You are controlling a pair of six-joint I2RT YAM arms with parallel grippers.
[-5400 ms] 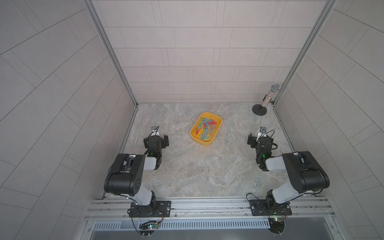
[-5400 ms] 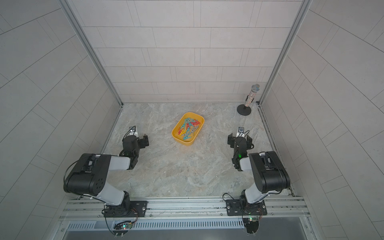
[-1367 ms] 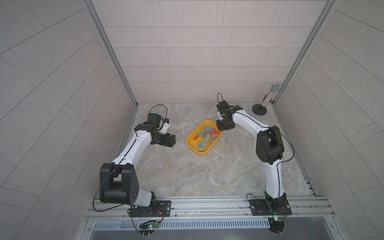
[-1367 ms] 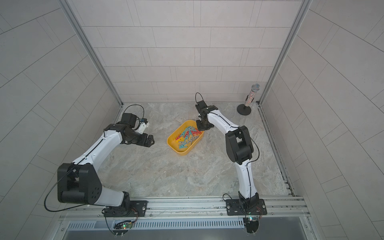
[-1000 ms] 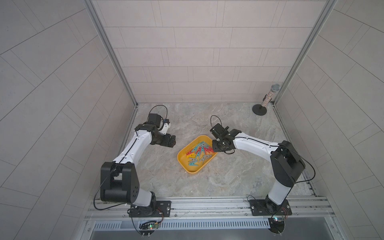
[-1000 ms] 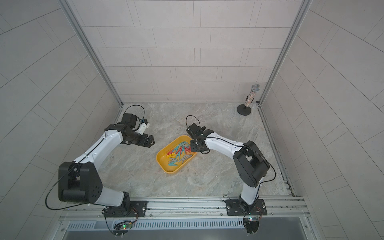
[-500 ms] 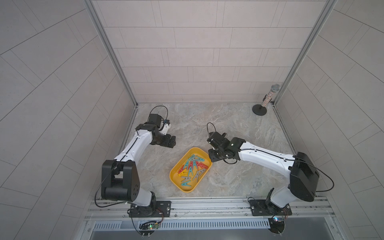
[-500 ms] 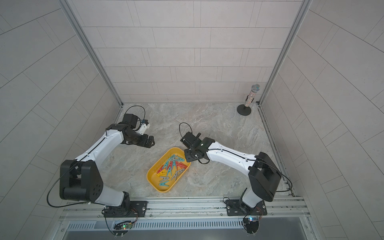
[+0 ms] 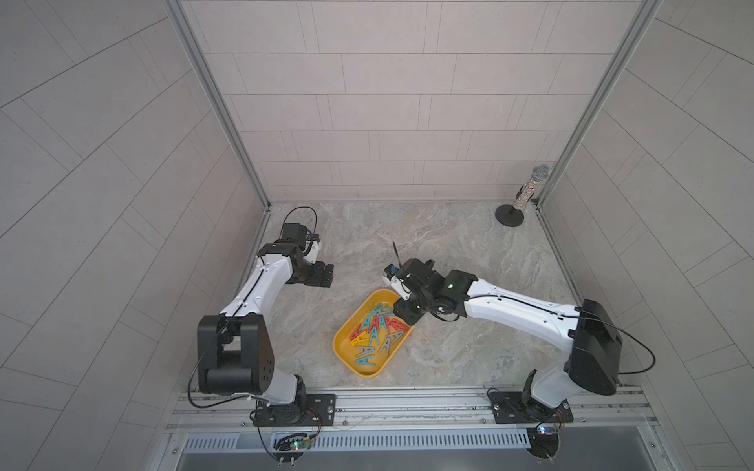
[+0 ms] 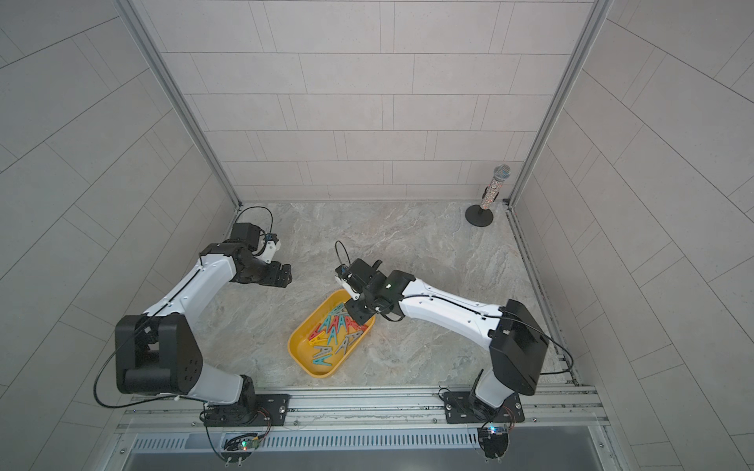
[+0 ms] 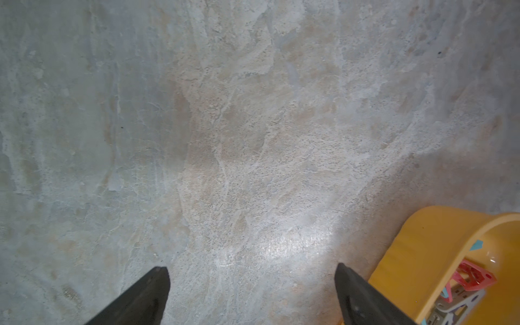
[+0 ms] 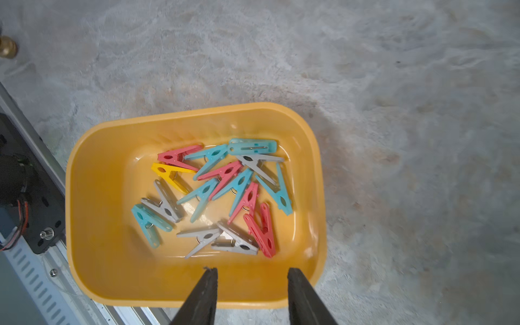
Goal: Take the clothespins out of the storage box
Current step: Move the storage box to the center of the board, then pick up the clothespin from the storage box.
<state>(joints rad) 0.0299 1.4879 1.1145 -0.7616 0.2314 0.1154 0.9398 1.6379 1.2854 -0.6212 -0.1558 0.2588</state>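
Item: storage box (image 12: 107, 202), yellow, shallow, standing askew near the front edge of the worktop (image 9: 449, 244), a little left of that edge's middle. Contents: the clothespins (image 12: 225, 191), red, teal, grey and one yellow, all in a loose overlapping heap on the box floor; none lies outside. Right gripper (image 12: 252, 270): above the box's far end, jaws partly parted, nothing between them. Left gripper (image 11: 251, 267): spread wide, empty, over bare worktop beside the box's far left corner. Step in hand, as judged: the first pick by the right gripper. Recommended handling: take the red peg (image 12: 260, 229) nearest the fingertips, since it lies roughly crosswise to the jaws' closing line. Come straight down, clear of the box wall. Close across the peg's narrow body, not its splayed legs. Lift slowly, since the grey pegs (image 12: 233, 243) touching it may drag along. The light box may also slide.
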